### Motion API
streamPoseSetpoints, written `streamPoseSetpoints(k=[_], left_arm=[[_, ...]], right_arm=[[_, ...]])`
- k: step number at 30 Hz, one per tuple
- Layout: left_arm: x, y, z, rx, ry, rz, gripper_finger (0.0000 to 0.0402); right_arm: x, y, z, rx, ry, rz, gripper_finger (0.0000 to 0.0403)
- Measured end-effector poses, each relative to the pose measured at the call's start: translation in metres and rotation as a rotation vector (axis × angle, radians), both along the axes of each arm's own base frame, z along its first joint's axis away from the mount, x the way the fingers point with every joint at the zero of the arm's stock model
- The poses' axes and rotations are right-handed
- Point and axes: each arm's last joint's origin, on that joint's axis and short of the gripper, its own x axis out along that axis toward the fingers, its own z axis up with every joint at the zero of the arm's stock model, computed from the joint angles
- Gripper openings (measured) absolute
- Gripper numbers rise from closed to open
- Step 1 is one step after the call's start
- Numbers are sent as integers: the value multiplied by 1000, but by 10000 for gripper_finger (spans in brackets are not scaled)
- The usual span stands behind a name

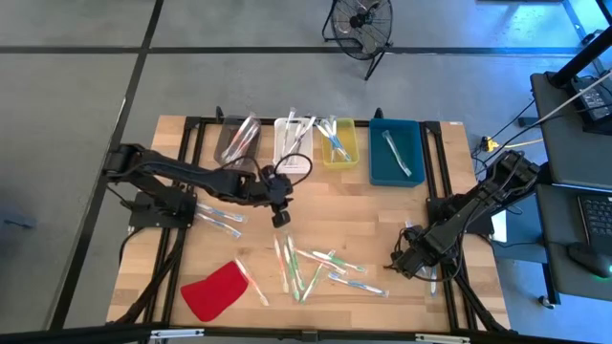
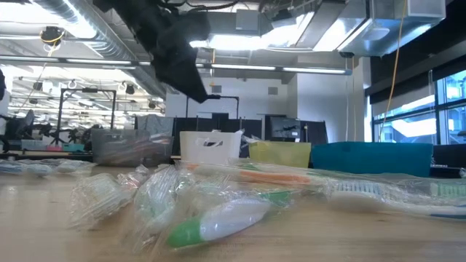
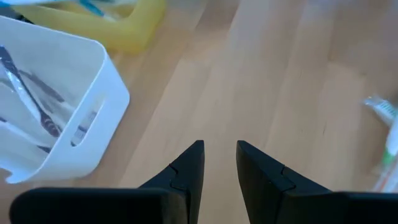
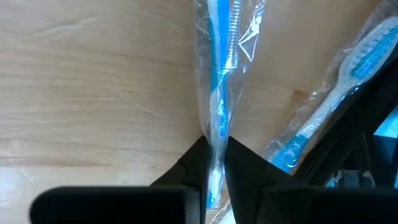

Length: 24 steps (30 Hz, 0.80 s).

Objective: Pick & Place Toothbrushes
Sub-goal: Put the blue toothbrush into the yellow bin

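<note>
Several wrapped toothbrushes [image 1: 316, 268] lie loose on the wooden table's near middle, and a few more [image 1: 222, 222] lie at the left. My right gripper [image 4: 214, 163] is down at the table's right side [image 1: 406, 262], shut on a blue toothbrush [image 4: 217, 74] in clear wrap. A second blue toothbrush [image 4: 336, 102] lies flat beside it. My left gripper [image 3: 220, 155] hovers above bare wood near the white bin [image 3: 56, 118], only slightly open with nothing between its fingers [image 1: 279, 216]. My right gripper pinches the wrapped blue toothbrush at its handle [image 4: 216, 134], between the two fingers, wrap and handle together. The fingers come from above, pointing steeply down, one on each long side. The toothbrush lies flat on the table, its bristle end [image 4: 233, 25] pointing away from the fingers.
Along the far edge stand a grey bin [image 1: 238, 141], a white bin [image 1: 292, 141], a yellow bin [image 1: 338, 143] and a blue bin [image 1: 397, 153], each holding toothbrushes. A flat red piece [image 1: 215, 290] lies near the front left. Bare wood shows between the bins and the pile.
</note>
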Motion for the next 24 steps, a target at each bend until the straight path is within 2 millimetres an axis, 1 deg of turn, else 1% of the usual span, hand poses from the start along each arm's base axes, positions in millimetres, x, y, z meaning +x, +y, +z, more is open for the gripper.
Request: streamPoseSetpoints(k=[5, 7, 11, 15, 19, 24], left_arm=[[4, -7, -10, -2, 35, -12, 88], [4, -9, -14, 0, 48, -3, 88], [5, -12, -17, -1, 55, -5, 88], [5, -15, -18, -5, 63, -12, 88], [4, -16, -19, -4, 77, -18, 88], [3, -20, -19, -2, 86, -31, 88]], right_arm=[[2, 2, 4, 5, -10, 31, 33], [6, 4, 8, -5, -47, 53, 27], [10, 7, 13, -1, -89, 91, 32], [19, 7, 18, -11, -151, 123, 41], [28, 6, 21, -13, -232, 173, 33], [44, -2, 21, -53, -353, 226, 27]])
